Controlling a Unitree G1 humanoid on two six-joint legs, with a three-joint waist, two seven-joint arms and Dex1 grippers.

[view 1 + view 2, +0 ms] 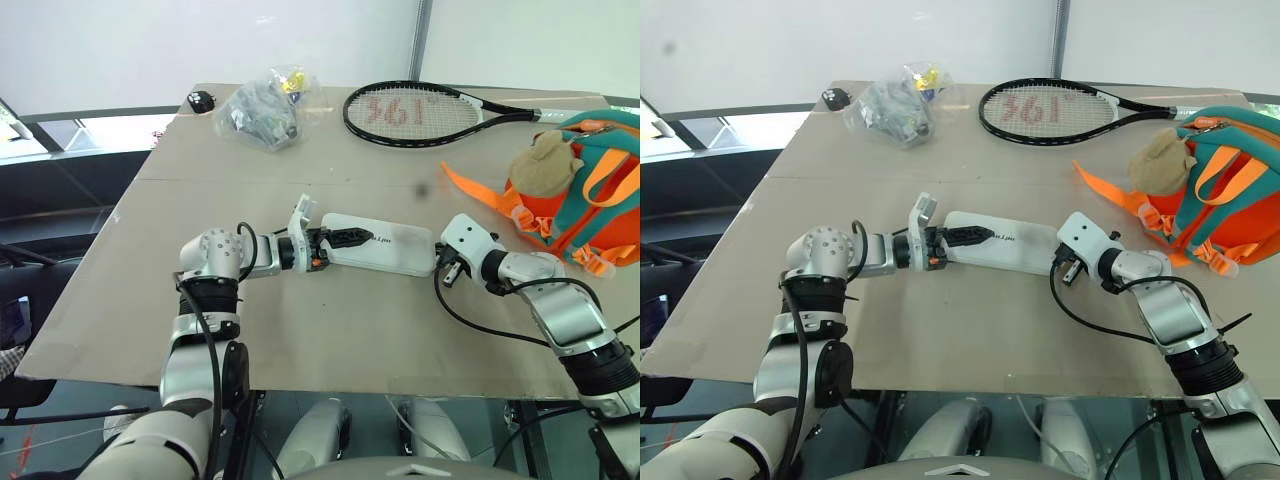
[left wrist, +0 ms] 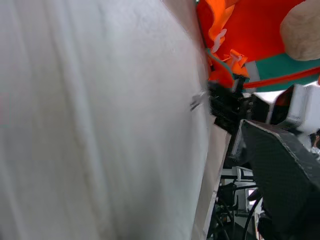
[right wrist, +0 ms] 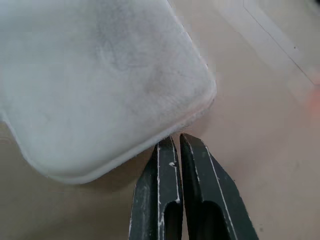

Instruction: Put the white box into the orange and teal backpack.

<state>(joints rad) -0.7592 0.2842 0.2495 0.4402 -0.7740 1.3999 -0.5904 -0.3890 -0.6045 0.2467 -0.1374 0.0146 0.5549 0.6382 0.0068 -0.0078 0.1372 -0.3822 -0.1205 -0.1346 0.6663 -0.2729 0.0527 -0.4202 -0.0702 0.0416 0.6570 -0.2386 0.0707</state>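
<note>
Left tool [image 1: 345, 238]: fingers apart, one lying over the top of the white box's left end.
Right tool [image 3: 179, 142]: fingers pressed together, tips at the box's right end edge.
White box [image 1: 385, 252]: flat on the worktop [image 1: 300, 320], between both tools.
Orange and teal backpack [image 1: 600, 195]: right of the box, near it, beige plush toy [image 1: 545, 165] on top.
Racket [image 1: 420, 112]: behind the box.
</note>
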